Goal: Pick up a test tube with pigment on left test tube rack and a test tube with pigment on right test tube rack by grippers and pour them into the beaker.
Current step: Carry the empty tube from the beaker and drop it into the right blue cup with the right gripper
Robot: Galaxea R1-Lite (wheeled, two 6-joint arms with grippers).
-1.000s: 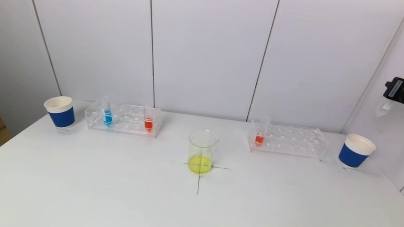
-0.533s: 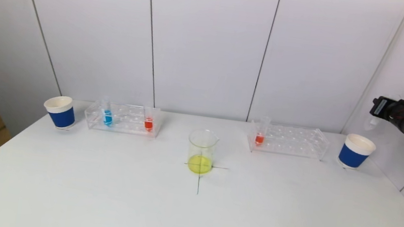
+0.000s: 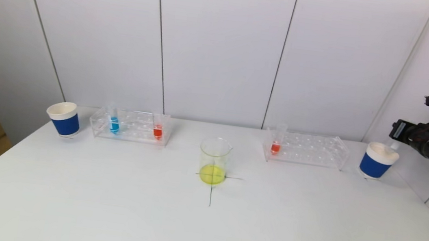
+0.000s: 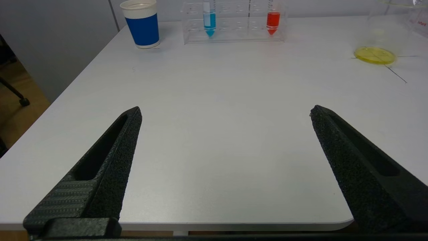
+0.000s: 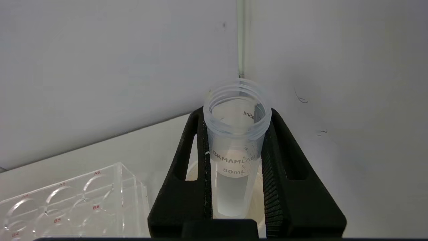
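Head view high, facing table (image 3: pixel 201 225); left wrist view low over near edge; both share beaker (image 3: pixel 214 160).

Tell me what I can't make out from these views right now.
- Right gripper: the cup beyond is partly hidden behind the clear tube it clamps in the right wrist view.
- Right cup: its inside is too small to read in the head view.
- Left gripper: outside the head view; open over the table.
- Beaker: cut off by the left wrist view's edge.
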